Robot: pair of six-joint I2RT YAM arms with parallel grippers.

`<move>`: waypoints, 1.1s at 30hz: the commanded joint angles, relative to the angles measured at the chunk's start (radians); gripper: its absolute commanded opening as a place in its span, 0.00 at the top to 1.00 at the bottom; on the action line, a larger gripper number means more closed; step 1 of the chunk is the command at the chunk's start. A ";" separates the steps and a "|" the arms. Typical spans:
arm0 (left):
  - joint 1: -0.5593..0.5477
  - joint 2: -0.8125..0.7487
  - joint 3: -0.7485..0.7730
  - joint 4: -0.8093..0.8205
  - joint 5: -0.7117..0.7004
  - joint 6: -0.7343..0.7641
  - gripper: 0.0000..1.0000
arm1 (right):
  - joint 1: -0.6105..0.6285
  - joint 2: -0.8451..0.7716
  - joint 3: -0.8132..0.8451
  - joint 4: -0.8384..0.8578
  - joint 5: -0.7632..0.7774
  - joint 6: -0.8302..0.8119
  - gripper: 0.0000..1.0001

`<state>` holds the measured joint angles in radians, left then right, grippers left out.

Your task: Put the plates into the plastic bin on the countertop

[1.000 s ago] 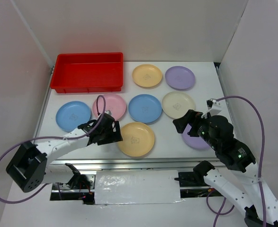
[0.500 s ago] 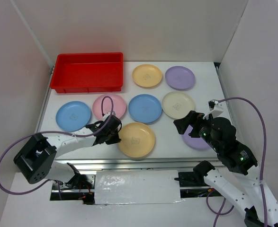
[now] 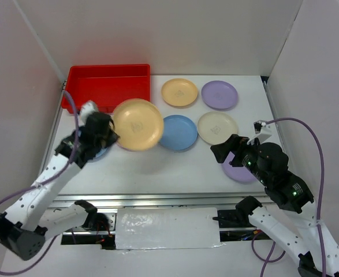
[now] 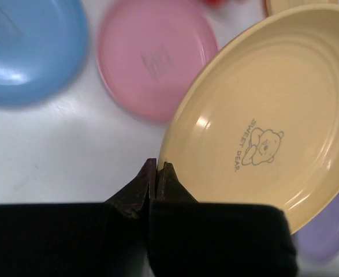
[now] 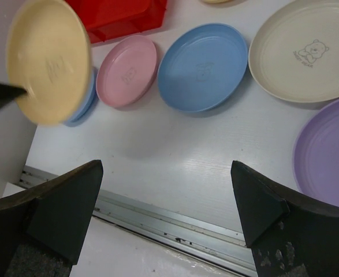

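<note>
The white countertop (image 3: 175,167) is filling the middle of the overhead view, and the red bin (image 3: 105,83) is sitting at its upper left corner, holding no plates. The left arm (image 3: 48,179) is reaching up the left side of the frame, while the right arm (image 3: 279,184) is leaning in from the lower right. A yellow plate (image 3: 137,124) is hanging tilted above the countertop in the upper left centre, overlapping the bin's near right corner from overhead; the wrist view is showing a small bear print on its face (image 4: 261,133). The other plates are lying flat on the countertop. A second yellow plate (image 3: 179,92) and a purple plate (image 3: 219,94) are sitting in the upper row, right of the bin. A blue plate (image 3: 178,133) and a cream plate (image 3: 218,127) are resting in the middle. Another purple plate (image 3: 238,172) is lying partly under the right arm. A pink plate (image 5: 127,70) and a second blue plate (image 4: 30,52) are showing at the left, mostly covered from overhead by the raised plate and the left arm. The left gripper (image 4: 156,173) is pinching the raised plate's rim, its fingers clenched tightly on the edge. The right gripper (image 5: 164,170) is hovering over bare countertop with its fingers spread wide, grasping nothing.
</note>
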<state>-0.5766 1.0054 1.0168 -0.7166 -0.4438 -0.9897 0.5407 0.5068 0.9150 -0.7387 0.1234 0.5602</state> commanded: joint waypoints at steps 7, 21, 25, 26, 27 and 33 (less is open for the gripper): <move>0.566 0.594 0.506 0.134 0.254 0.036 1.00 | -0.010 0.065 0.009 0.090 -0.030 -0.059 0.00; 0.673 1.329 1.297 -0.017 0.270 0.029 1.00 | -0.054 0.093 0.022 0.114 -0.169 -0.105 0.00; 0.659 1.351 1.252 0.052 0.266 0.043 1.00 | -0.056 0.091 0.048 0.101 -0.168 -0.108 0.00; 0.658 1.355 1.249 0.063 0.258 0.040 1.00 | -0.058 0.091 0.051 0.099 -0.169 -0.109 0.00; 0.656 1.368 1.250 0.069 0.261 0.040 1.00 | -0.058 0.091 0.054 0.098 -0.174 -0.108 0.00; 0.656 1.391 1.301 0.042 0.274 0.059 0.05 | -0.056 0.087 0.033 0.105 -0.192 -0.108 0.00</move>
<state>0.0849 2.4096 2.2616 -0.7139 -0.1783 -0.9413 0.4904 0.6006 0.9276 -0.6727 -0.0471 0.4728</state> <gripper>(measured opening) 0.867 0.997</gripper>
